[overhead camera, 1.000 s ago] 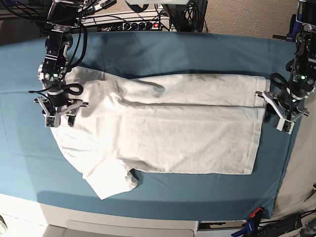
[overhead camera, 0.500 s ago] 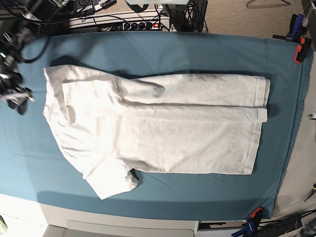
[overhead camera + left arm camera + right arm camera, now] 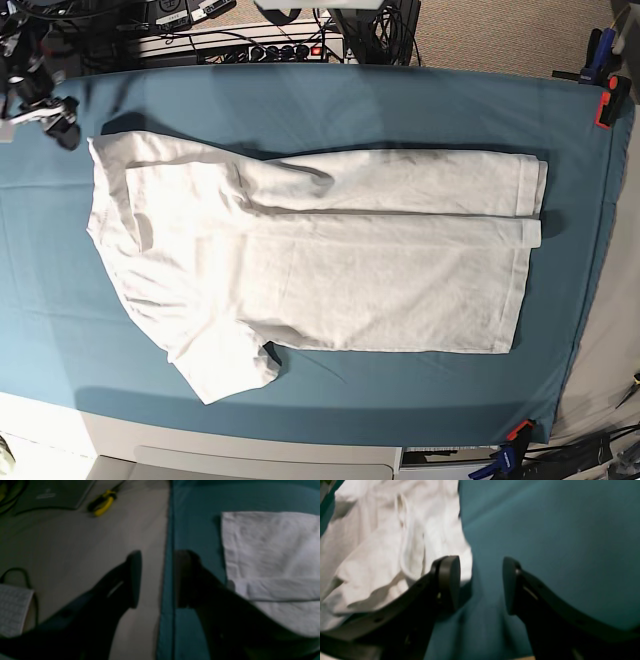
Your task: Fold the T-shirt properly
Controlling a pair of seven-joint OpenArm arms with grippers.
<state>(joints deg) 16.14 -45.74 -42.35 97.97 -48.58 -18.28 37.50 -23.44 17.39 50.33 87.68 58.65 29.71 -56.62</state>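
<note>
White cotton, the T-shirt (image 3: 310, 265), lies partly folded across the teal cloth (image 3: 400, 110), one sleeve flap loose at the near edge. My worry: that flap and the wrinkles could drag the fold crooked. No containers show. Farther off, the right gripper (image 3: 481, 585) hangs wide and empty; the left gripper (image 3: 156, 578), parted, holds nothing.

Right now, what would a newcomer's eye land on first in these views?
The white T-shirt spread across the teal cloth, its top long side already folded over. The right tool hangs open just off the shirt's edge, and the left tool hangs open over the table's edge.
</note>
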